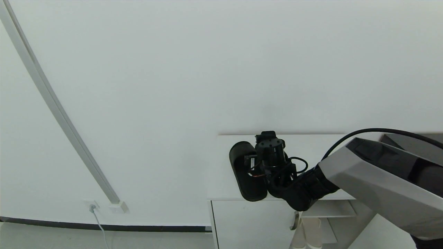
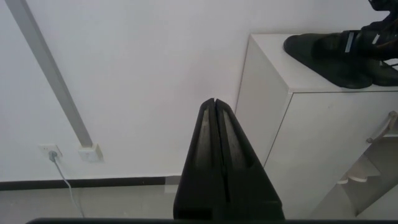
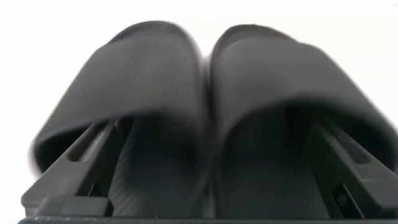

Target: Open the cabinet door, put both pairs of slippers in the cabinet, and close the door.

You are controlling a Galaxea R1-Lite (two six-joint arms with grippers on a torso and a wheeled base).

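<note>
1. Black slippers (image 1: 247, 173) (one pair, pressed together) are between the open right gripper (image 3: 208, 146) fingers, at the cabinet (image 1: 249, 224) top.
2. Left gripper (image 2: 214, 104) fingers are pressed together, empty.
3. Stowing is judged underway; lowering toward the open shelves (image 1: 328, 209) is called for.

2 black slippers (image 3: 149, 106), 1 cabinet (image 1: 249, 224), 1 socket (image 1: 91, 206)
</note>
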